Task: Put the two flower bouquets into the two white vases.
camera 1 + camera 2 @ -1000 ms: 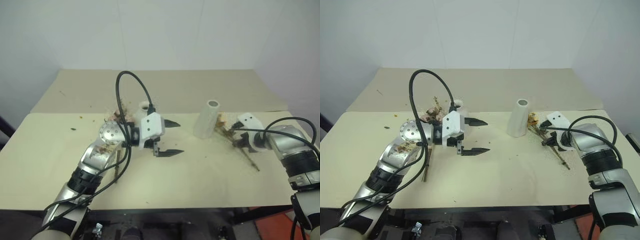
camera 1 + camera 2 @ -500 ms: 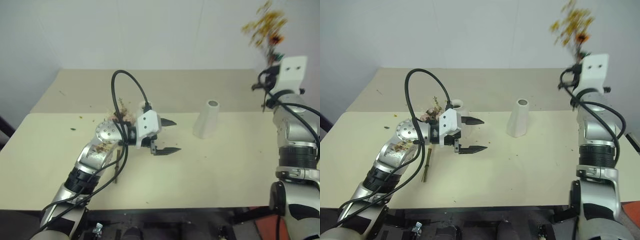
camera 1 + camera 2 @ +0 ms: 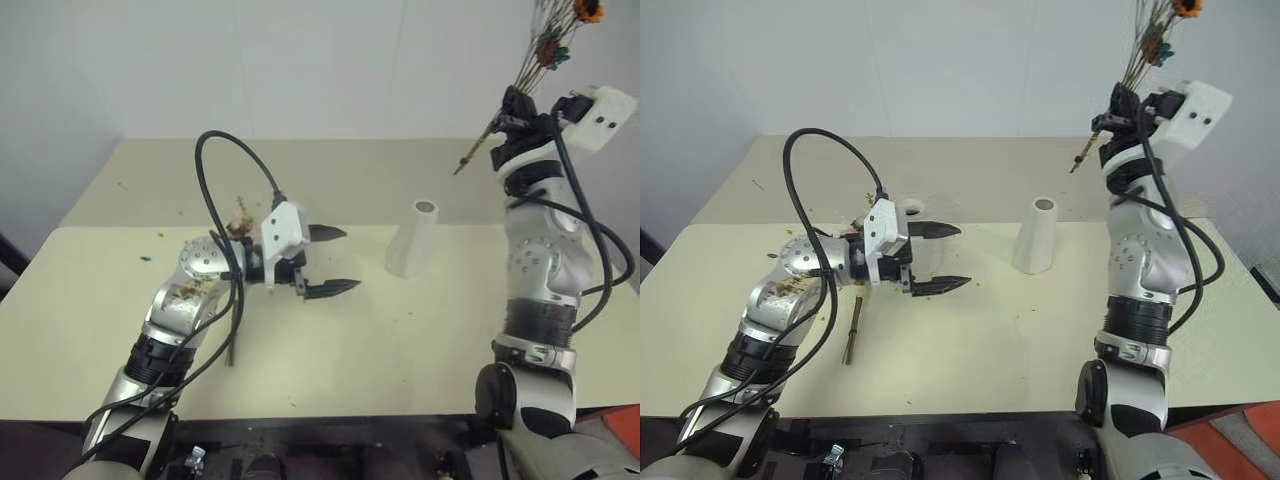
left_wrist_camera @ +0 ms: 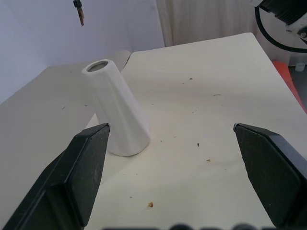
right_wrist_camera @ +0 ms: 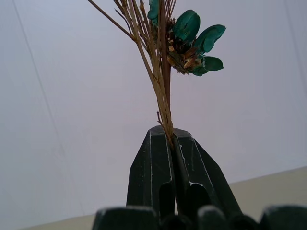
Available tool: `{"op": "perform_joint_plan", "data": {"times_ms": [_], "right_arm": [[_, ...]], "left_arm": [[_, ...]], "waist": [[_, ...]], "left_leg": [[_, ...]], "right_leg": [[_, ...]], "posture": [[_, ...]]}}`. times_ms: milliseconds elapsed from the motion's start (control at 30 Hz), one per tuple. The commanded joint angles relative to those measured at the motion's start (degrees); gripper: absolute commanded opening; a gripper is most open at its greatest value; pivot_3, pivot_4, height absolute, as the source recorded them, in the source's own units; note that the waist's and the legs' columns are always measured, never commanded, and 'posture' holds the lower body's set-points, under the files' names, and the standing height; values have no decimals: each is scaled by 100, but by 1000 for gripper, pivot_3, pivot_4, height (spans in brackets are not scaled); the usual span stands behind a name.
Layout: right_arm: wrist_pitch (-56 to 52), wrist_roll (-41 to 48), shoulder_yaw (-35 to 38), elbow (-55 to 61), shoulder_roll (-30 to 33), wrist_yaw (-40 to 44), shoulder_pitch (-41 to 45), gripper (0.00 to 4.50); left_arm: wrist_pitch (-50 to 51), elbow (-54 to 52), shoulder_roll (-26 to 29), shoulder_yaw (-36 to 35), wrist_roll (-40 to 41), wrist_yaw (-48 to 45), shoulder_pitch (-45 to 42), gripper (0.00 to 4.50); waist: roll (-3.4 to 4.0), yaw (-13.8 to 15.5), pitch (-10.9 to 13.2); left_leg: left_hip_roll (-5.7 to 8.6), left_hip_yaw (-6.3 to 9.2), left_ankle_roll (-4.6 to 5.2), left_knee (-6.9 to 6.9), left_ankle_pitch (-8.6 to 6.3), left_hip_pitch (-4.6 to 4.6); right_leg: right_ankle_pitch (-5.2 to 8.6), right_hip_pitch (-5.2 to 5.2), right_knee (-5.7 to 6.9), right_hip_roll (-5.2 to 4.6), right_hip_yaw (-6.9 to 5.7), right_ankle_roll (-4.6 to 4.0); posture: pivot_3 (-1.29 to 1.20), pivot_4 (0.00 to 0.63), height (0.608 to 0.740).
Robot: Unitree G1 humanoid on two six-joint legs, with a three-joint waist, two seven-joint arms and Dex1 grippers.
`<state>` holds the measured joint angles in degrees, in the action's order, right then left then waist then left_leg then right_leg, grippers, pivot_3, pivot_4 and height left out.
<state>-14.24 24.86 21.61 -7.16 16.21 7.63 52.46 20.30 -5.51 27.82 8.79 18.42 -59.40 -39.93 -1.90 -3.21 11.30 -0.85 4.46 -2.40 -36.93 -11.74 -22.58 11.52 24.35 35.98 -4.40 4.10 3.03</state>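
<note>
Yellow bouquet (image 3: 548, 48) held high at right.
Right gripper (image 5: 171, 143) pinches its stems; left gripper (image 3: 328, 260) spread wide near tall vase (image 3: 413, 239).

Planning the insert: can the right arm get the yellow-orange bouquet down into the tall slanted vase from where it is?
Probably yes. The right gripper is shut on the yellow-orange bouquet, held high with the stem ends hanging free. The tall vase stands below with its mouth uncovered, and the open left gripper is off to the side.

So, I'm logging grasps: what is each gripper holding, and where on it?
The right gripper pinches the yellow-orange bouquet by its thin stems, blossoms up. The left gripper is open, holding nothing.
</note>
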Motion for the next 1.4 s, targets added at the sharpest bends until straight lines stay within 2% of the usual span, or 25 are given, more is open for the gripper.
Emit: {"op": "perform_joint_plan", "data": {"times_ms": [33, 600, 1133, 1233, 1400], "right_arm": [[175, -10, -152, 176, 20, 153, -10, 41], [126, -205, -659, 216, -209, 165, -563, 41], [895, -639, -964, -203, -441, 440, -971, 41], [1012, -630, -971, -191, -470, 529, -996, 792], [998, -677, -1045, -61, -464, 612, -1052, 2502]], "left_arm": [[41, -275, 53, -115, 111, 24, -99, 4500], [219, -521, 95, -95, 96, 129, -42, 4500], [341, -673, 134, -154, 144, 215, 6, 4500], [340, -656, 127, -145, 138, 230, -4, 4500], [279, -607, 140, -134, 118, 212, 1, 4500]], "waist": [[0, -12, 0], [0, -73, 0], [1, -78, 0], [1, -78, 0], [1, -79, 0]], "left_leg": [[0, 0, 0, 0, 0, 0], [0, 1, 0, 1, 0, 1], [0, 1, 0, 2, 0, 1], [0, 1, 0, 2, 0, 2], [-1, 1, 0, 3, 0, 2]], "right_leg": [[0, 0, 0, 0, 0, 0], [0, 0, 0, 0, 0, 0], [0, 0, -1, 1, 0, 1], [0, 0, -1, 1, 0, 1], [0, 0, -1, 1, 0, 1]], "posture": [[0, 150, 740], [0, 150, 740], [0, 150, 740], [0, 150, 740], [0, 150, 740]]}}
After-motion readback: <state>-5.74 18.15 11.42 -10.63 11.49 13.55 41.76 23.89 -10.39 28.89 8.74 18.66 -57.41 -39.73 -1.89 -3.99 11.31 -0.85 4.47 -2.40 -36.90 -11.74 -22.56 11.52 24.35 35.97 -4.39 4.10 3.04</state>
